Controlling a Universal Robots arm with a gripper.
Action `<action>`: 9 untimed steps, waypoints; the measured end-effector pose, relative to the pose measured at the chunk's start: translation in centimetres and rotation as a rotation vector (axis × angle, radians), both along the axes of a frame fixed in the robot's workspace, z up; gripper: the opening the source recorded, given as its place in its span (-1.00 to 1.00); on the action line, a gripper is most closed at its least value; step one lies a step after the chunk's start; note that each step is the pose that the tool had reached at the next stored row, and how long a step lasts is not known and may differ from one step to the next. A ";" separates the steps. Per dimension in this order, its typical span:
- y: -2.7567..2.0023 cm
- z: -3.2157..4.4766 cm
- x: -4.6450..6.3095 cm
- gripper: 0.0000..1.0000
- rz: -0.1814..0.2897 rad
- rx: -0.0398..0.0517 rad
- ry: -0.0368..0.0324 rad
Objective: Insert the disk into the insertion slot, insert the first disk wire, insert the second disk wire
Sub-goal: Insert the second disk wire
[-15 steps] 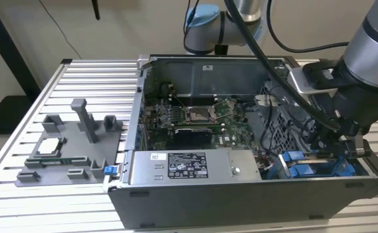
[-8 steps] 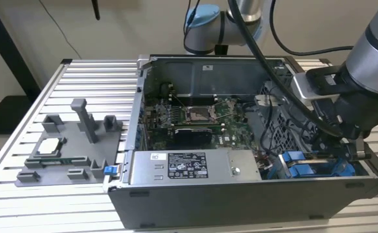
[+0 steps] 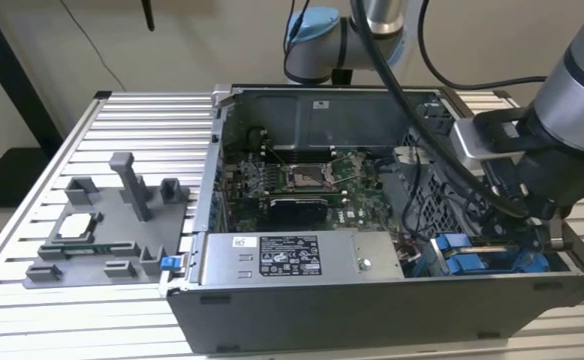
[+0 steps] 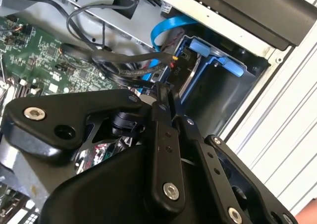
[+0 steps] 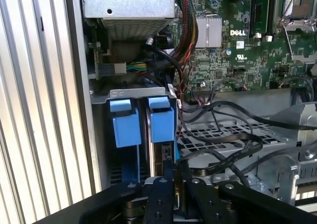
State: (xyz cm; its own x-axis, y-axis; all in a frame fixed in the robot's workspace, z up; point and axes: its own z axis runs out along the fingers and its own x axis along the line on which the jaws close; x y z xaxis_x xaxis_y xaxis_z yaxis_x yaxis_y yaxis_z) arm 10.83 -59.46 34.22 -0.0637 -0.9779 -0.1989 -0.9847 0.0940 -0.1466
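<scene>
Ribbed metal table (image 3: 152, 120) carries an open computer case (image 3: 372, 315). At lower right in the exterior view sits the insertion slot (image 3: 483, 262) with its blue rails, a disk (image 5: 161, 154) seemingly seated in it. Just above it, the end effector (image 5: 174, 172) has its fingers pressed nearly together, perhaps pinching a black wire (image 5: 218, 149); I cannot tell. Wiring looks unfinished.
</scene>
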 end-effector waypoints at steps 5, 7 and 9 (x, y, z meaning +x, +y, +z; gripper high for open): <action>0.00 -0.24 0.0 -1.00 -0.001 0.0001 0.0000; -0.01 -0.31 0.0 -1.00 -0.001 0.0001 0.0000; 0.00 -0.36 0.0 -1.00 -0.001 0.0002 0.0000</action>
State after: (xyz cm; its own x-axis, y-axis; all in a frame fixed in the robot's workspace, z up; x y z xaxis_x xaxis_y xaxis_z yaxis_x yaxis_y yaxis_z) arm 10.86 -59.47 33.87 -0.0650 -0.9778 -0.1991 -0.9846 0.0953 -0.1466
